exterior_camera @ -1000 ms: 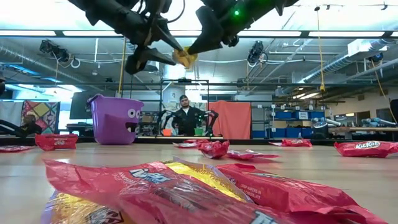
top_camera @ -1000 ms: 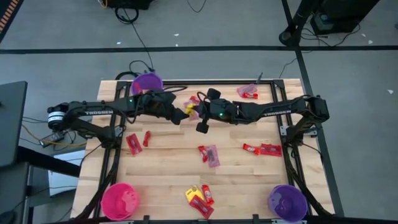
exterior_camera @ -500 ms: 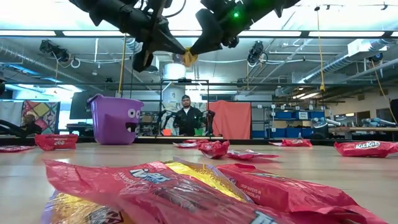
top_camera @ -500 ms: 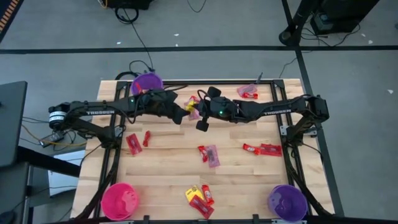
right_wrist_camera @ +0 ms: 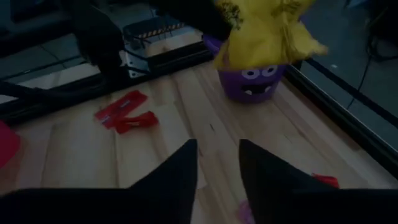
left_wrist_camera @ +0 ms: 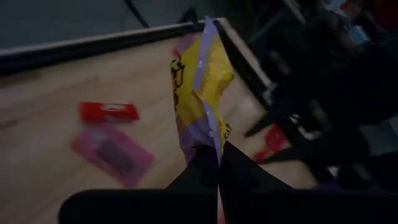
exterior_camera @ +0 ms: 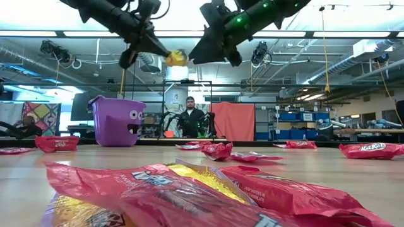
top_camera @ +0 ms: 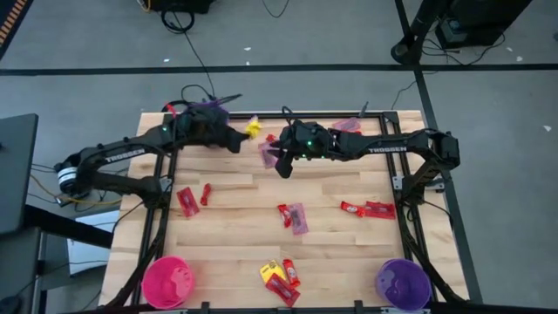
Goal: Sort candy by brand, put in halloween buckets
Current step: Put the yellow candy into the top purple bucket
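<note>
The left pincer [top_camera: 241,138] is seen in the high view at the upper middle of the frame, clamped shut on a yellow packet [top_camera: 253,128] that is held in the air just right of the purple bucket [top_camera: 207,108] at the worktop's far edge. In the left wrist view the packet [left_wrist_camera: 200,93] is shown pinched between the two dark fingers [left_wrist_camera: 245,177], its crumpled wrapper standing up above them; this grip can also be made out from above. The right pincer [top_camera: 276,155] is placed just right of the packet in the high view, and in the right wrist view its fingers [right_wrist_camera: 177,171] are seen parted with nothing between them, the packet [right_wrist_camera: 267,31] hanging beyond them in front of the bucket's face [right_wrist_camera: 252,81].

Only in the low view is the height shown: both pincers and the packet [exterior_camera: 175,59] are at the top of the frame, well above the wooden worktop [exterior_camera: 189,161].

On the worktop [top_camera: 235,218] red bars [top_camera: 368,208] and mauve packets [top_camera: 297,218] are scattered; a pink bucket [top_camera: 167,281] is set at the lower left and a second purple bucket [top_camera: 403,281] at the lower right. Behind the worktop in the low view a seated person [exterior_camera: 190,119] and ceiling strip lights are visible.
</note>
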